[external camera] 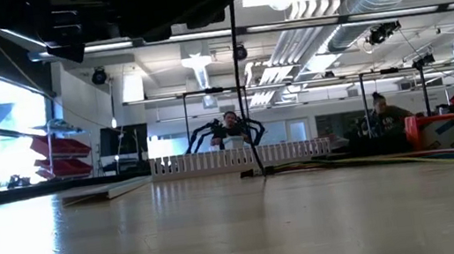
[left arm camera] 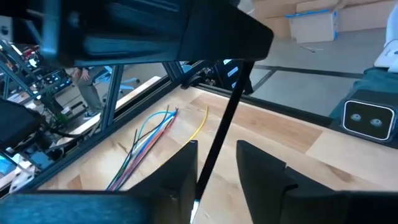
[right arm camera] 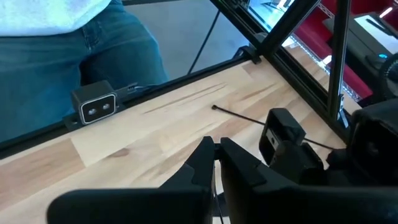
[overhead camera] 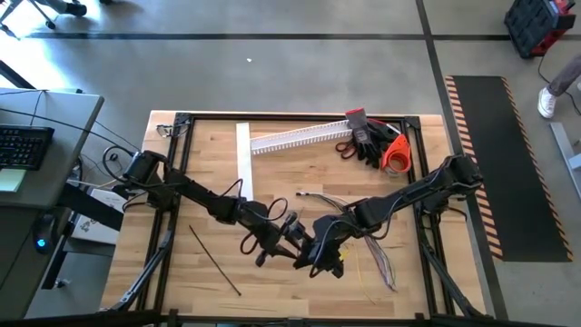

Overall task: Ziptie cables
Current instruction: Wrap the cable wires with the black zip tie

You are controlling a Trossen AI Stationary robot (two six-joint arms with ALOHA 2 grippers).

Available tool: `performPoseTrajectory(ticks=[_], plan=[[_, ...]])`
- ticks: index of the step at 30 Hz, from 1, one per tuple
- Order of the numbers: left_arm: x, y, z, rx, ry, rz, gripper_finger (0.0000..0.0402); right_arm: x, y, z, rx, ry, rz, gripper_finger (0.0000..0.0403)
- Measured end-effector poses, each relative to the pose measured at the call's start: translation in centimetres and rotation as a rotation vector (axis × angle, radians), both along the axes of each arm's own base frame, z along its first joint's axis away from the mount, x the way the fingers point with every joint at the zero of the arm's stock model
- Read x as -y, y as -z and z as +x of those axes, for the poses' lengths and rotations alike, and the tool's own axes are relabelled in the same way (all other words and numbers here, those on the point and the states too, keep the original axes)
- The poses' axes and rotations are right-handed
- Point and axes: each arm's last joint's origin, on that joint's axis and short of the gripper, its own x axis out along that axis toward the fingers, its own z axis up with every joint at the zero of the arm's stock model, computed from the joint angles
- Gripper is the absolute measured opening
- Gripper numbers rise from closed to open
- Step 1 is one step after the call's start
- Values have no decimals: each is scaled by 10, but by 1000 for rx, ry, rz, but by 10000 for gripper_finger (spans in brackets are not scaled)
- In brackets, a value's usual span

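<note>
A thin black ziptie (external camera: 243, 98) stands almost upright over the table's middle, its lower end near the wood. My right gripper (right arm camera: 217, 158) is shut on it, near the table's near edge (overhead camera: 320, 259). My left gripper (left arm camera: 217, 168) is open, with a finger on either side of the same ziptie (left arm camera: 224, 118); I cannot tell whether it touches. It sits just left of the right gripper (overhead camera: 289, 238). The cables (overhead camera: 377, 259) lie fanned out flat on the wood to the right, coloured wires (left arm camera: 155, 130) side by side. A second ziptie (overhead camera: 213, 259) lies flat on the left. My right gripper pinches the ziptie between its two fingers (right arm camera: 205, 163); a thin sliver of the strip (right arm camera: 216, 183) shows in the narrow gap. The strip hangs below the gripper, nearly upright (external camera: 251, 141). Which part of its length is held is hidden by the gripper body.
A white slotted channel (overhead camera: 300, 136) and a flat white strip (overhead camera: 243, 150) lie near the far edge, beside dark gloves (overhead camera: 368, 141) and an orange tape roll (overhead camera: 395, 156). A black frame (overhead camera: 182, 123) rims the table. A person in jeans (right arm camera: 74, 43) stands at the near edge.
</note>
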Motion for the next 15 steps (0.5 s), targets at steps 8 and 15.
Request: performPoseTrajectory(ticks=[8, 15], plan=[[0, 2, 0, -18, 0, 5, 5, 0, 1, 0, -11, 7, 2, 0], [-1, 4, 0, -40, -23, 17, 1, 4, 1, 1, -40, 198, 11, 0]])
